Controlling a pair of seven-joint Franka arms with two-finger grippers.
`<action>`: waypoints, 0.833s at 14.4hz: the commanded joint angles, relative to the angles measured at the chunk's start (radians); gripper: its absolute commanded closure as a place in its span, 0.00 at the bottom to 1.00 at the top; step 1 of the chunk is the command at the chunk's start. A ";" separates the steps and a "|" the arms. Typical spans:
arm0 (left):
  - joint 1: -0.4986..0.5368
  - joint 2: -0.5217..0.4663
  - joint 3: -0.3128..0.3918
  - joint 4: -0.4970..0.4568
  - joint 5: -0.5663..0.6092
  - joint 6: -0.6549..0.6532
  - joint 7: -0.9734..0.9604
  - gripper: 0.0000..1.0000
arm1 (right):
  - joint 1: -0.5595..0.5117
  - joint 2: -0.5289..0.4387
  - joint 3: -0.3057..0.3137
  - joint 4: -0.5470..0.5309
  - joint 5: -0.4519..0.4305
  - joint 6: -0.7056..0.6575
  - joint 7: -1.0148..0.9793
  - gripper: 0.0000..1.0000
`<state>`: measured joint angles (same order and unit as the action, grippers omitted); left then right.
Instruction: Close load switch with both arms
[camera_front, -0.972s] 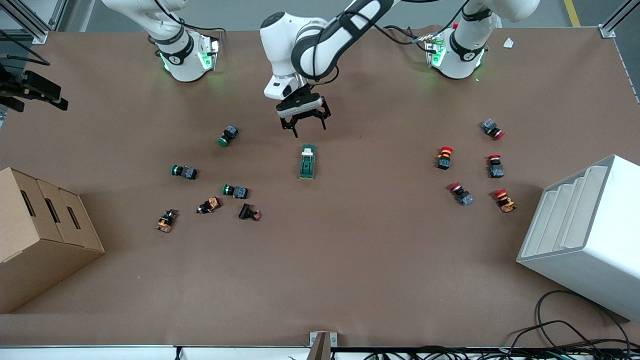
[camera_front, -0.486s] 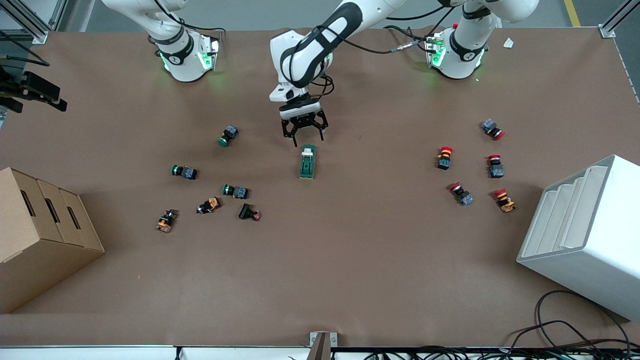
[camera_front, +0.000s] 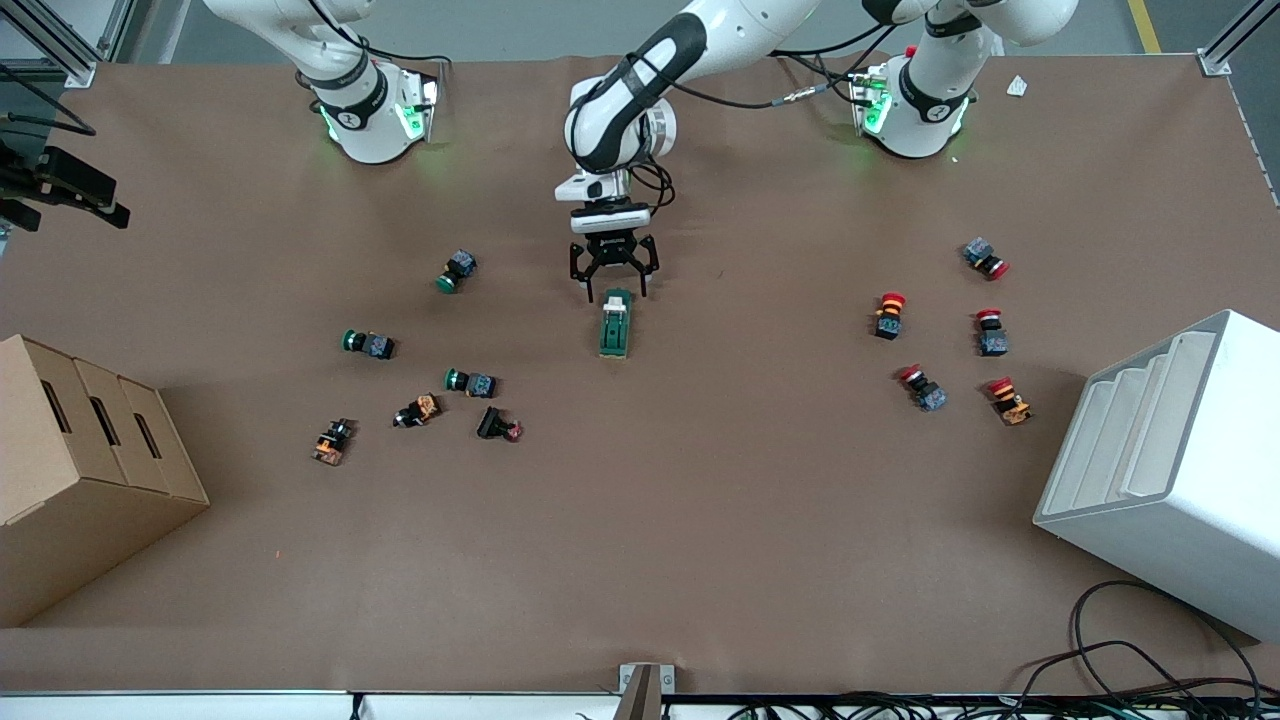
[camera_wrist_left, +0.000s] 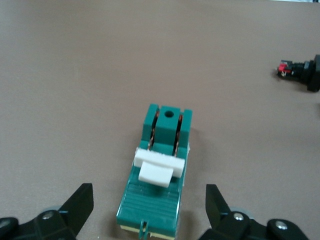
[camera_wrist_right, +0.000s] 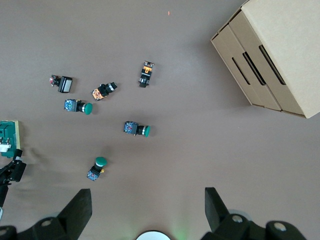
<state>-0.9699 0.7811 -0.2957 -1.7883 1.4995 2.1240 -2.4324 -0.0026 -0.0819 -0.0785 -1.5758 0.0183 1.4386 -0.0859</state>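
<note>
The left gripper (camera_front: 613, 291) is held spread apart over the dark green rectangular load switch (camera_front: 616, 324), centre frame. The right gripper (camera_wrist_right: 148, 207) is also spread apart, raised over the brown desk (camera_front: 700, 520).

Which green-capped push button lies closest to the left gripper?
The green push button farthest from the front camera; the other two green ones lie nearer that camera, farther from the left gripper.

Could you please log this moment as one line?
left gripper: open, over load switch | right gripper: open, waiting | switch: untouched
</note>
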 joint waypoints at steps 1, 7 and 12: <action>0.003 0.007 0.006 0.000 0.059 0.011 -0.008 0.01 | -0.002 -0.024 -0.001 -0.009 0.000 0.003 0.015 0.00; 0.008 0.029 0.010 -0.005 0.174 0.005 -0.037 0.02 | -0.005 0.123 0.000 -0.004 -0.015 0.025 0.000 0.00; 0.004 0.035 0.010 -0.040 0.211 0.005 -0.060 0.02 | 0.021 0.260 0.006 0.011 -0.035 0.066 0.040 0.00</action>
<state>-0.9658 0.8244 -0.2853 -1.7981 1.6854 2.1239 -2.4675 -0.0009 0.1543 -0.0768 -1.5825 -0.0215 1.5117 -0.0828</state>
